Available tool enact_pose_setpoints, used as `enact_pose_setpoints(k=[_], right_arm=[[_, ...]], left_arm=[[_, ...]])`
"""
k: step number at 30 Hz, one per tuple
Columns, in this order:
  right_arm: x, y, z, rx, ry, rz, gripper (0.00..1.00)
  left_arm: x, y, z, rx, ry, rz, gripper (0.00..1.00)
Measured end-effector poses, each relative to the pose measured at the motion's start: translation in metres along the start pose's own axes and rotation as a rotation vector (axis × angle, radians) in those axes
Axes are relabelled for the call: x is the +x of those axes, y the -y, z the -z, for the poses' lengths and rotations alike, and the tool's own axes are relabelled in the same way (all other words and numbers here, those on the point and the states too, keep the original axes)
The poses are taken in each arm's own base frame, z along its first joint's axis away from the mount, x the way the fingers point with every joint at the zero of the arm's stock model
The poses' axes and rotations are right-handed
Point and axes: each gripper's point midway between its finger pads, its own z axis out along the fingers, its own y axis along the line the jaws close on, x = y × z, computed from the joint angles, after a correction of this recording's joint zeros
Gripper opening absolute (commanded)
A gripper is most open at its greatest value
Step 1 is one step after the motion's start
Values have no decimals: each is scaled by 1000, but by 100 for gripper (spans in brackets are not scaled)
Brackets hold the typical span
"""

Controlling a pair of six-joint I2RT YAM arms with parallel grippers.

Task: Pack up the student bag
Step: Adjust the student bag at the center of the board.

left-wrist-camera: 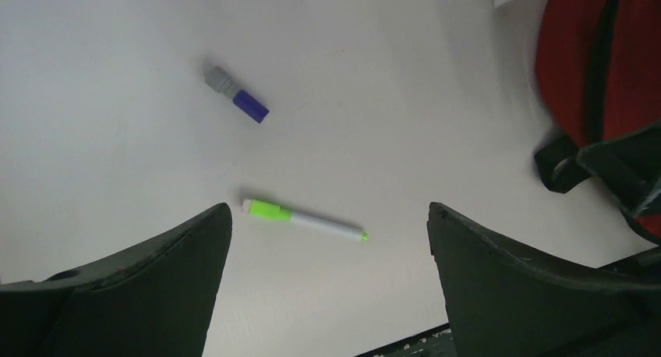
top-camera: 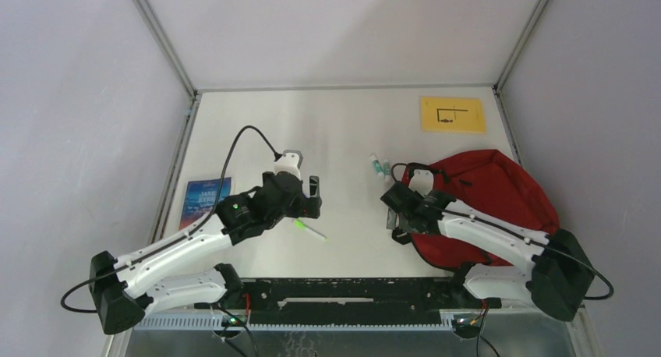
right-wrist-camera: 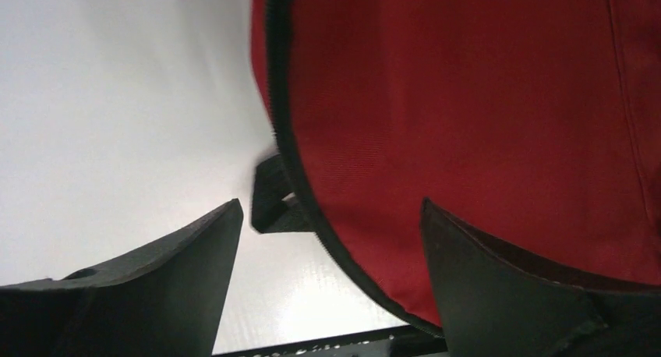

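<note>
Red fabric fills most of the right wrist view: the student bag (right-wrist-camera: 483, 123) lies on the right side of the table (top-camera: 343, 131), its black zipper trim curving down between the right gripper (right-wrist-camera: 329, 205) fingers. That gripper hangs over the bag's left edge with its jaws wide apart and nothing between them but the fabric below; whether a fingertip touches the cloth is hard to tell. The right arm reaches from its base at the near right corner, forearm angled up and leftward across the bag's near edge.

The left arm stretches from the near left corner, elbow low, forearm rising diagonally toward the table's middle. The left gripper (left-wrist-camera: 327, 209) points down at the surface, fingers (left-wrist-camera: 156, 279) spread fully and holding nothing. Below it lies a green marker (left-wrist-camera: 304, 219), with a small purple-and-grey piece (left-wrist-camera: 236, 94), possibly a cap, farther off. A blue book (top-camera: 204, 201) sits by the left edge under the arm, a yellow card (top-camera: 452, 114) at the far right.
</note>
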Motion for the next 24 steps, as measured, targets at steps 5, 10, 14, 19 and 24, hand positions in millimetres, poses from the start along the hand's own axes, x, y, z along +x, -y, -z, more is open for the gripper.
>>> enact_pose_setpoints(k=[5,10,14,19,24], right_arm=[[11,11,-17,98,-32,23,62],[8,21,-26,128,-21,-14,12],[1,26,-22,89,-11,-69,0],[-26,25,14,-63,77,-133,0],[-71,21,71,-238,221,-207,0]], left_arm=[[-5,1,-1,-5,21,11,100],[-8,0,-2,-13,35,20,100],[-9,0,-1,-9,40,23,100],[-14,2,1,3,60,34,100],[-17,7,1,20,70,42,100]])
